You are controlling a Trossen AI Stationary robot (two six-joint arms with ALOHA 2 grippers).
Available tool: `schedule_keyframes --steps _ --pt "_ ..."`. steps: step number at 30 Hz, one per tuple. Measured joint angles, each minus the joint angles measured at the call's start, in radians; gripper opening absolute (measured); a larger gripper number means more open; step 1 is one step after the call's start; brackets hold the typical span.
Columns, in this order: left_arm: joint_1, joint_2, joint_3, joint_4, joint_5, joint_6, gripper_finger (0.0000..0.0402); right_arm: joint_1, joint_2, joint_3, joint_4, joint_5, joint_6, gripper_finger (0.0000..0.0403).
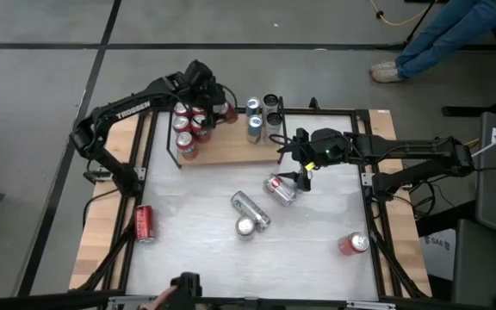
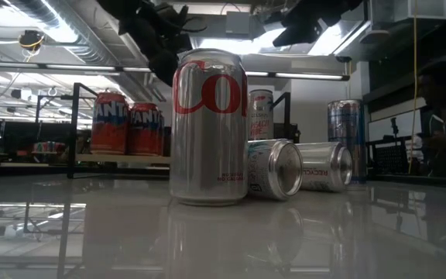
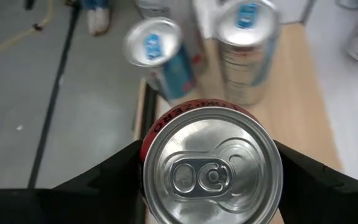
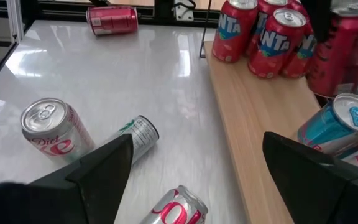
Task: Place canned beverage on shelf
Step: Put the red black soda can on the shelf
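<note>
The left gripper (image 1: 225, 110) was over the shelf (image 1: 231, 148), and its two dark fingers stood on both sides of a red can (image 3: 211, 167), holding it upright with the lid and pull tab facing the wrist camera. This can was just beside the group of red Fanta cans (image 4: 263, 34) on the left part of the board, and near two blue-and-silver cans (image 3: 244, 50) standing further along it. From above, the arm covered most of the held can, so I could not tell whether its bottom touched the wood. The right gripper (image 1: 304, 178) was spread wide and empty, hanging above the white table (image 1: 317, 258) close to the front edge of the shelf, with a silver can (image 1: 280, 189) lying on its side just beside it. Another slim silver can (image 1: 252, 209) lay with its long axis diagonal across the table, and a Diet Coke can (image 2: 208, 128) stood upright next to it. In the low view the grippers were only dark shapes at the top.
</note>
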Motion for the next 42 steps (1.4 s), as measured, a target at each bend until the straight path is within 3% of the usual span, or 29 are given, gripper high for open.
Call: schedule_keyframes --steps 8,20,33,42 --pt "0.059 0.021 0.000 -0.001 0.014 -0.011 0.0278 0.000 0.000 0.000 0.006 0.004 0.000 0.0349" --pt "0.063 0.078 0.001 0.001 0.043 -0.017 0.0278 0.000 0.000 0.000 0.007 0.004 -0.001 0.0349" --pt "0.071 0.234 0.221 -0.207 0.018 -0.010 0.0278 0.000 0.000 0.000 -0.002 0.003 -0.001 0.0349" --pt "0.078 0.278 0.243 -0.247 -0.002 -0.008 0.0278 0.000 0.000 0.000 -0.014 0.001 -0.004 0.0349"
